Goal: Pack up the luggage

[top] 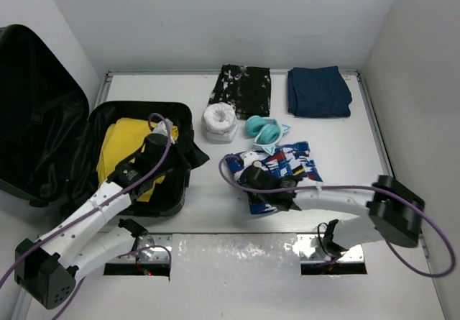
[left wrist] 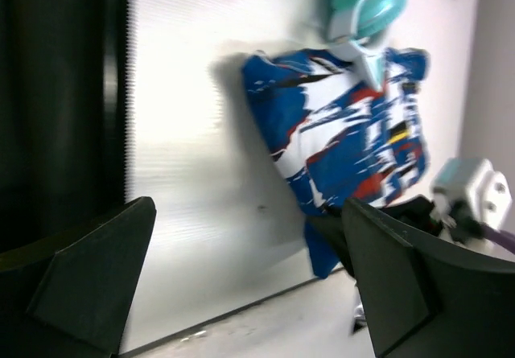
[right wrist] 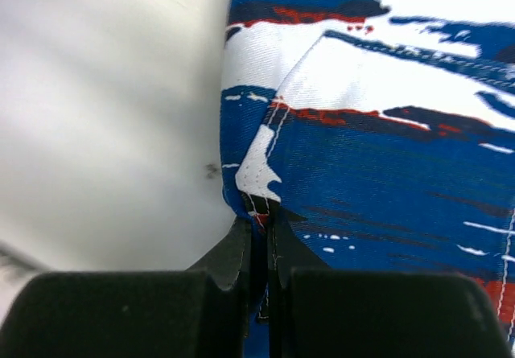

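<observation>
Packs black ribbed hard-shell luggage, open at left of white table, one folded yellow garment already inside. Pinches right gripper tight on edge of blue, white and red printed cloth. Hovers left gripper, jaws wide apart and empty, over the case. Leaves white roll, teal headphones, black floral garment and navy folded garment seemingly unpacked.

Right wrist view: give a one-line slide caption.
Right end effector shut on the edge of the blue, white and red patterned cloth.
</observation>
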Tool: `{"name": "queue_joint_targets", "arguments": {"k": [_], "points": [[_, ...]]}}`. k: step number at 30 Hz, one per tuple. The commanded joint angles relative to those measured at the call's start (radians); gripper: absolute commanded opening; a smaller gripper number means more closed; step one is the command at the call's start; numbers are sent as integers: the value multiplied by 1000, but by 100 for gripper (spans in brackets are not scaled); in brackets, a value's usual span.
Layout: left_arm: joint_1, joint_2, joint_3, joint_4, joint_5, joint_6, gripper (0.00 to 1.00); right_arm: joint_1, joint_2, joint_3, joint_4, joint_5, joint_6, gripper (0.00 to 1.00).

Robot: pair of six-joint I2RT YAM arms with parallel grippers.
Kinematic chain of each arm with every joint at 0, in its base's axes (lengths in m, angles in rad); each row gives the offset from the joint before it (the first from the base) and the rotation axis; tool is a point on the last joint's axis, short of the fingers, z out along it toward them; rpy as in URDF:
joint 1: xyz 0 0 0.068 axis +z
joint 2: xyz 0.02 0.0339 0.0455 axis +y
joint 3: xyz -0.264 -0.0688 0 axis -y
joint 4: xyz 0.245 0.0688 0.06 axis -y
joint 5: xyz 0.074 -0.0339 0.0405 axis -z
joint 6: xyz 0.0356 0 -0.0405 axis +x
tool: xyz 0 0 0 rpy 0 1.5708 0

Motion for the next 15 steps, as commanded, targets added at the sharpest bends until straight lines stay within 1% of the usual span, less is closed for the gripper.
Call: {"name": "queue_joint_targets", "arguments": {"k": [1, 4, 6, 7, 9, 10, 12, 15], "points": [[-63, 15, -25, 162, -63, -176, 99, 5, -137, -47, 167, -48, 48, 0], [-135, 64, -31, 219, -100, -268, 100, 4, -201, -85, 190, -42, 53, 0], [-172, 125, -26, 272, -113, -329, 100, 4, -223, -96, 188, -29, 54, 0], [-221, 175, -19, 300, -122, -345, 100, 4, -246, -107, 220, -29, 50, 0], [-266, 234, 27, 291, -168, -383, 100, 4, -267, -118, 230, -22, 48, 0], [-301, 295, 46, 279, -179, -391, 100, 4, -290, -127, 242, -20, 47, 0], [-329, 343, 75, 242, -212, -426, 100, 2, -312, -139, 254, -26, 45, 0], [-358, 397, 43, 304, -205, -470, 100, 4, -349, -156, 269, -29, 42, 0]]}}
